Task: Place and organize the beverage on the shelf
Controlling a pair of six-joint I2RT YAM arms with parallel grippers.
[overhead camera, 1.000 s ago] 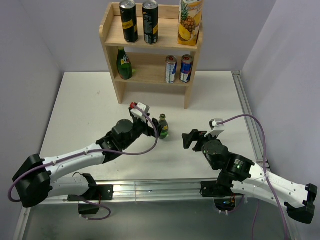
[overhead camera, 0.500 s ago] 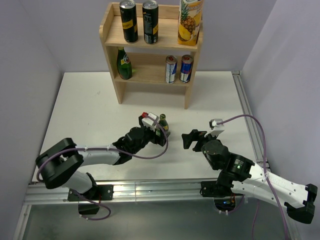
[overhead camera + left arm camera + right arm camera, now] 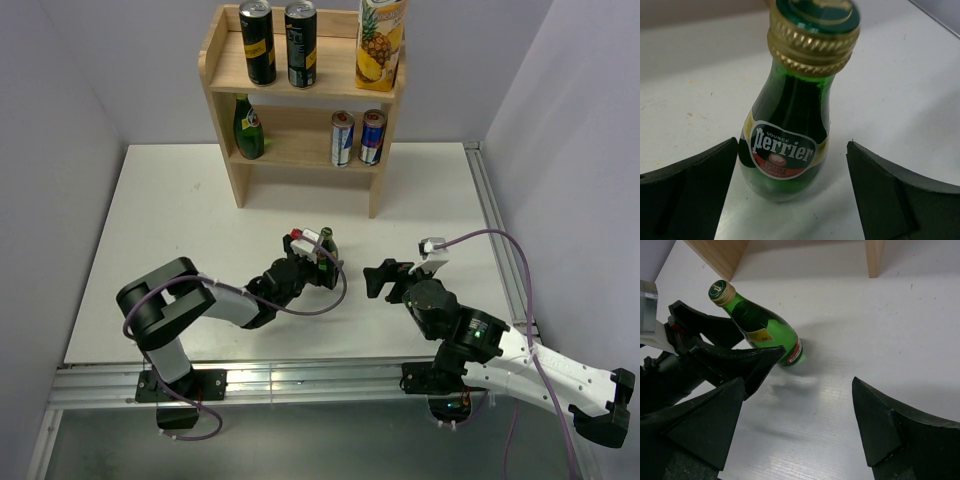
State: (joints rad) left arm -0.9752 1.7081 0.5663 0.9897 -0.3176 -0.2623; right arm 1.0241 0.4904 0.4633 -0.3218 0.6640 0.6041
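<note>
A small green glass bottle (image 3: 326,240) with a gold cap stands upright on the white table in front of the shelf (image 3: 220,60). My left gripper (image 3: 322,268) is open around it. In the left wrist view the bottle (image 3: 790,115) sits between the two black fingers, close to the left one, with a clear gap to the right finger (image 3: 890,190). My right gripper (image 3: 378,277) is open and empty, to the right of the bottle (image 3: 762,330). On the shelf stand two black cans (image 3: 272,42), a green bottle (image 3: 248,128) and two blue-and-silver cans (image 3: 357,138).
A pineapple juice carton (image 3: 378,40) fills the right end of the top tier. A metal rail (image 3: 300,378) runs along the near table edge and another (image 3: 495,230) along the right side. Walls close in on the left, back and right.
My left gripper has come down and slightly to the right, so its fingers now flank the bottle on the table. The right arm has not moved.
</note>
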